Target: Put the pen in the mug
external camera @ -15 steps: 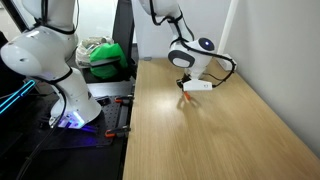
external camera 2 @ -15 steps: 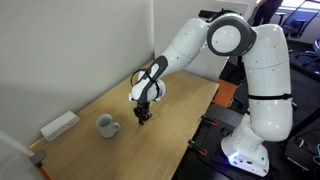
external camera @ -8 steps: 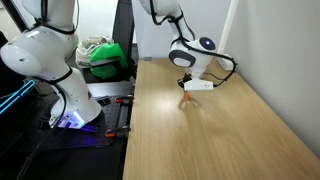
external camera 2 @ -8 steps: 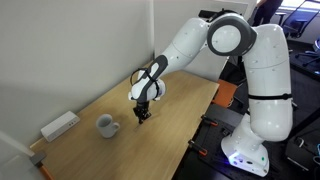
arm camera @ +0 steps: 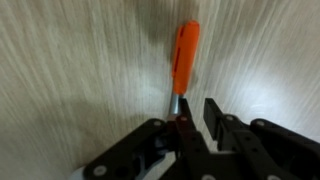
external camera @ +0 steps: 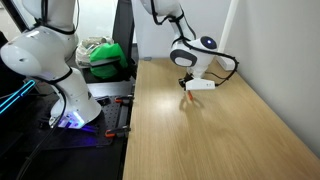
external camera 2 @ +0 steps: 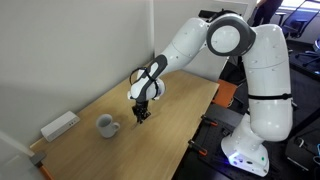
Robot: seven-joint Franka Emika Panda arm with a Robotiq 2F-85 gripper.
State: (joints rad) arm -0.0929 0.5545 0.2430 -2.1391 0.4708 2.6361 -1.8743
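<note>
Slim orange-red plastic pen [arm camera: 184, 55] with paler tip, against pale wood-grain tabletop [arm camera: 70, 70], tip end right at black gripper [arm camera: 200, 118]. Probably light, stiff and smooth, prone to roll or swivel; better pinched across mid-barrel than at the tip. Jaws partly open, clear gap between; cannot tell whether clamped on the tip. Nearby on the table: small grey-white rounded mug [external camera 2: 106, 125].
</note>
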